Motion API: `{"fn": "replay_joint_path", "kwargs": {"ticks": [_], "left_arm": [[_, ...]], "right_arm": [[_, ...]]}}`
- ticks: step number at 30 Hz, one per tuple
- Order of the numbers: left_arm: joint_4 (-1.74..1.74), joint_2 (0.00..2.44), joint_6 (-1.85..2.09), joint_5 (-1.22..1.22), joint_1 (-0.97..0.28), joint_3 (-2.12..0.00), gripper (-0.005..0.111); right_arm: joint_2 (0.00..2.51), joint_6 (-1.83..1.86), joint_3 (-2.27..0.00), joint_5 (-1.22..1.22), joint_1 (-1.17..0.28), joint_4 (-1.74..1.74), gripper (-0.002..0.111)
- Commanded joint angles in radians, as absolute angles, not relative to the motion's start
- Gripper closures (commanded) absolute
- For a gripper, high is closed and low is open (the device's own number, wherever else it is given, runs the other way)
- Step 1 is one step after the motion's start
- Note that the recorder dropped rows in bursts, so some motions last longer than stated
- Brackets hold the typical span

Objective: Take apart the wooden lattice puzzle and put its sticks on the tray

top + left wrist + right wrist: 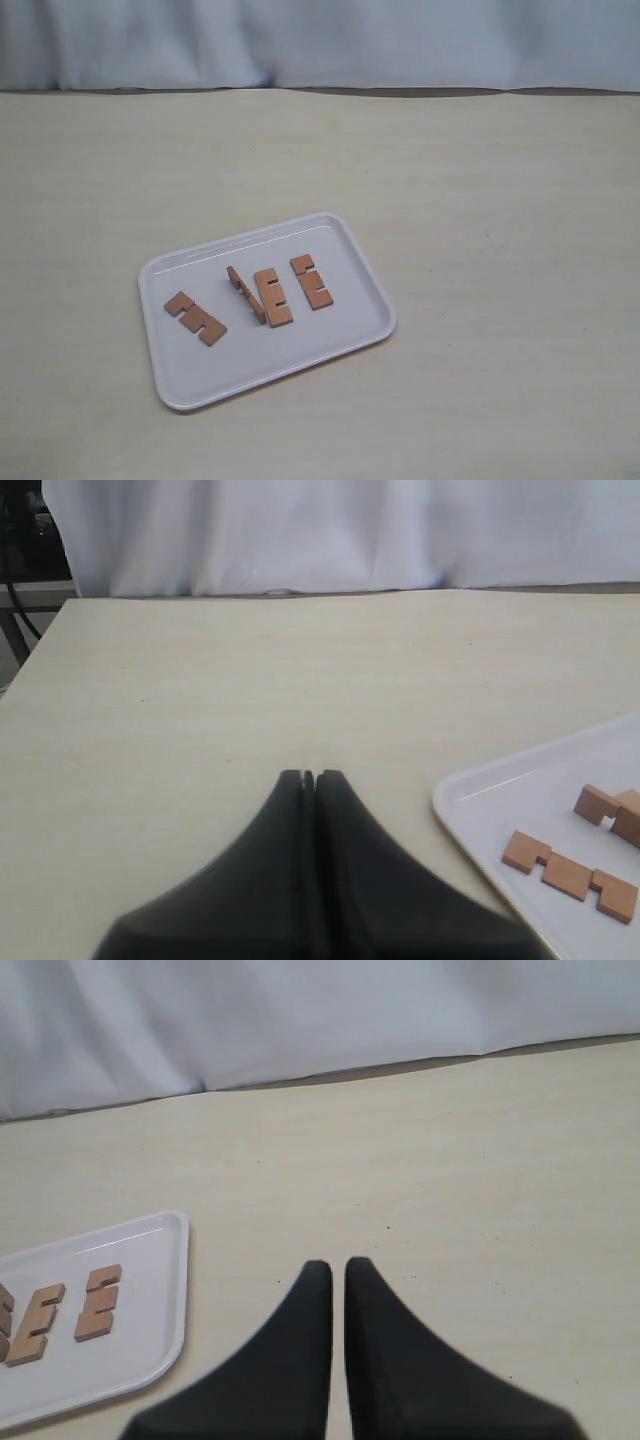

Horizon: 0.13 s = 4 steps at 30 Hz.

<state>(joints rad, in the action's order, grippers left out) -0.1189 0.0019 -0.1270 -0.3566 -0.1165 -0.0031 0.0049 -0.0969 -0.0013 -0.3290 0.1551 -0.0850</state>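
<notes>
1. The tray [240, 365] lies on the table [480, 180], left of the middle and toward the front in the exterior view.
2. Four sticks [311, 281] lie in the tray in a left-to-right row, clear of its rim.
3. The leftmost stick [195, 317] lies flat, apart from the others.
4. The second stick [244, 294] stands on edge, close beside the flat third stick [272, 297].
5. The fourth stick lies flat, just right of the third.

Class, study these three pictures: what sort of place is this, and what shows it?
Probably a robot lab bench, not a home: a plain pale table backed by a white curtain, a white tray of wooden sticks, and the left gripper and right gripper, both black, above the tabletop.
</notes>
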Motion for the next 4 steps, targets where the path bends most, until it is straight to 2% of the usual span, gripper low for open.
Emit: {"fn": "replay_joint_path", "kwargs": {"ticks": [1,4], "left_arm": [[-0.120,0.000,-0.129,-0.348,-0.116,0.000,0.107],[-0.120,0.000,-0.129,-0.348,-0.116,0.000,0.107]], "right_arm": [[0.000,-0.102,0.000,-0.327,0.152,-0.089,0.104],[0.000,-0.102,0.000,-0.327,0.152,-0.089,0.104]]}}
